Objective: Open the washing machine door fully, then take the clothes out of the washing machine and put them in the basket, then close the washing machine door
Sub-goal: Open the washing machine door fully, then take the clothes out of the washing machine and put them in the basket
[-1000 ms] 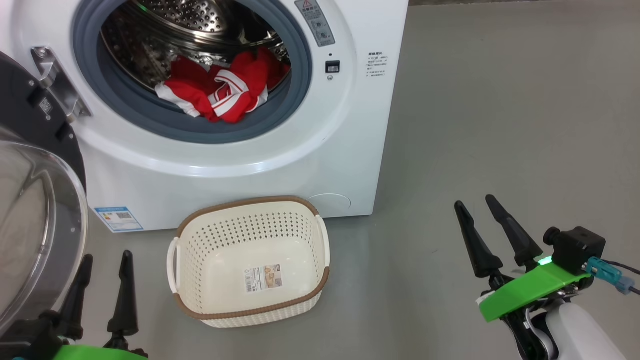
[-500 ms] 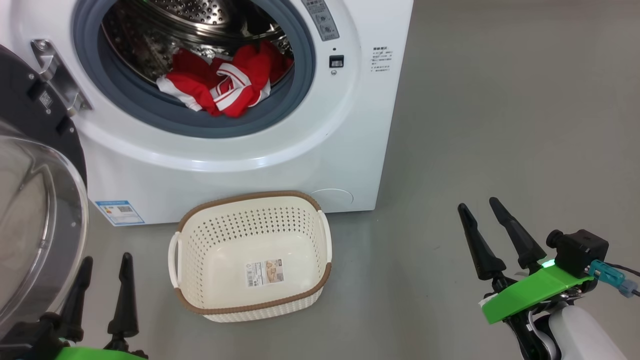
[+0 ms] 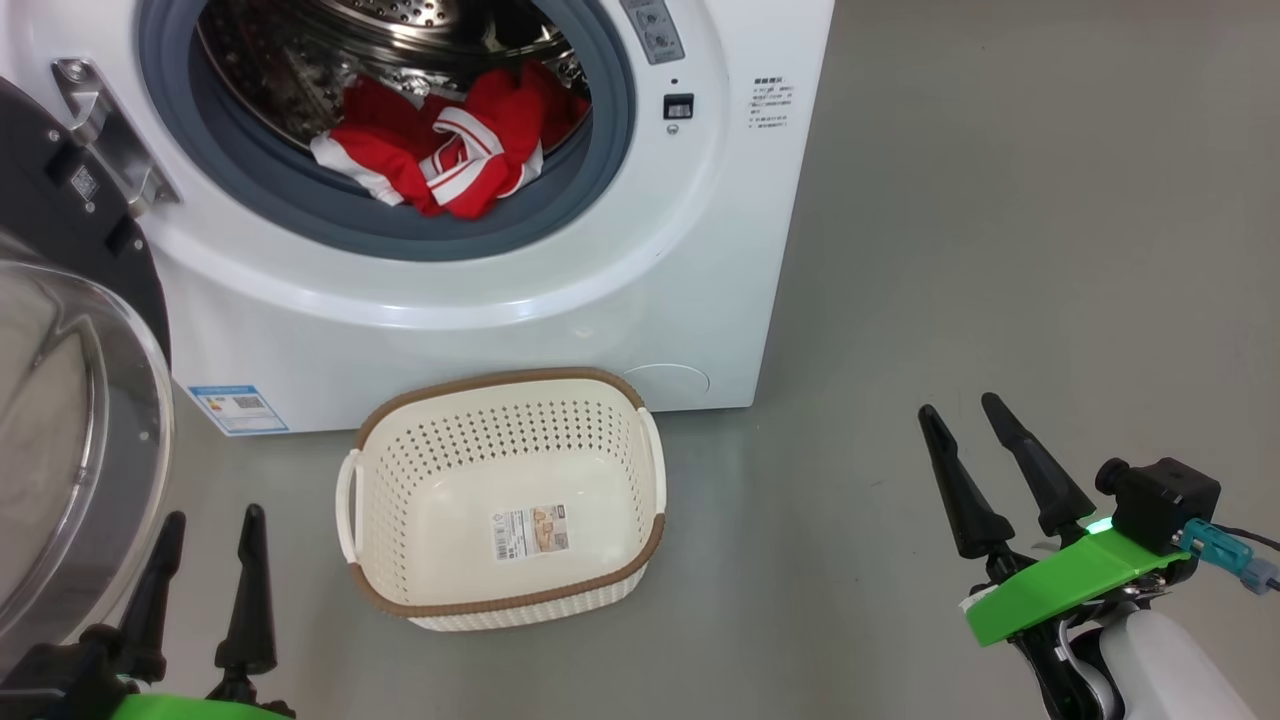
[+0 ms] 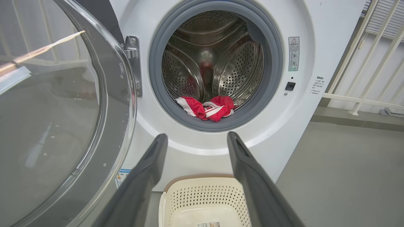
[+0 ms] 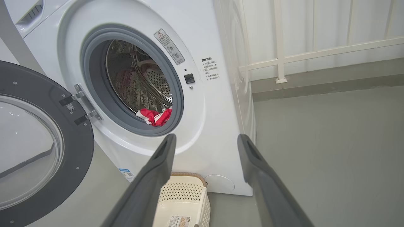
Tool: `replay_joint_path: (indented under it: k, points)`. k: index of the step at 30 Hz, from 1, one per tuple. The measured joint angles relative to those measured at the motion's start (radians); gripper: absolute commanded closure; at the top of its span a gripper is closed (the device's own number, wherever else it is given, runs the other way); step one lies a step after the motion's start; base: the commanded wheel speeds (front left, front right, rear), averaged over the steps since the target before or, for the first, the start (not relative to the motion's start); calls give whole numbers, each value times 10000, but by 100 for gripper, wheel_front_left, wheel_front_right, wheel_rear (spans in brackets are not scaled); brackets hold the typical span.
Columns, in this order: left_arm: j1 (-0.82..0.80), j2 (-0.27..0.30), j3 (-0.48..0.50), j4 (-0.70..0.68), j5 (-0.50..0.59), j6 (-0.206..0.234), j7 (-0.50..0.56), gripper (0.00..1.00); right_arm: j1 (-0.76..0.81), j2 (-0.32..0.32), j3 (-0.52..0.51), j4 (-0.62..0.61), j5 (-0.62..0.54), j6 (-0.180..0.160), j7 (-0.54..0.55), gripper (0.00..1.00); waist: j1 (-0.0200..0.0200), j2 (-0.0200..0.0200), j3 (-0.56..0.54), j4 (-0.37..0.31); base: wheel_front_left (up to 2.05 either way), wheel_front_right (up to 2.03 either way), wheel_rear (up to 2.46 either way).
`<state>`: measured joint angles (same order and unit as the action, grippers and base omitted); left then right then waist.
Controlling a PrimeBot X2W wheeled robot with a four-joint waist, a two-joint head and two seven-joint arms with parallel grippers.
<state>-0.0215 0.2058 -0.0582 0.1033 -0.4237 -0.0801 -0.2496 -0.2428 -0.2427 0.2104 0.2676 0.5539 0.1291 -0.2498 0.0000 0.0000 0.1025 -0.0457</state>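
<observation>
The washing machine (image 3: 640,290) (image 4: 303,104) (image 5: 217,126) stands in front of me with its door (image 3: 70,400) (image 4: 56,110) (image 5: 34,142) swung wide open to the left. Red and white clothes (image 3: 440,160) (image 4: 208,108) (image 5: 155,116) lie at the front lip of the steel drum. The cream basket (image 3: 500,500) (image 4: 205,201) (image 5: 186,201) sits on the floor below the opening, with nothing in it but its label. My left gripper (image 3: 210,520) (image 4: 195,138) is open at lower left, beside the door glass. Over bare floor at lower right, my right gripper (image 3: 960,405) (image 5: 205,138) is open.
Grey floor (image 3: 1000,250) stretches to the right of the machine. A white railing (image 5: 315,53) (image 4: 363,78) runs along the wall behind. The open door bulges close to my left arm.
The whole head view has shifted slightly, so the machine and basket sit a little higher in it; the camera moved. Both grippers stay open where they were.
</observation>
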Motion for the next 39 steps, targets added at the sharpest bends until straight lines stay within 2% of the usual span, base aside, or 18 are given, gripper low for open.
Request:
replay_joint_path:
  k: [24, 39]
  points:
    - [-35, -182, 261, 123, 178, -295, 0, 0, -8, 6, -21, -4, -2, 0, 0, 0, 0, 0, 65, 14, 2, -2, 0]
    - [-38, -255, 328, 174, 268, -314, 0, 0, -11, 17, -36, -2, -2, 0, 0, 0, 0, 0, 60, 21, 95, -95, 0]
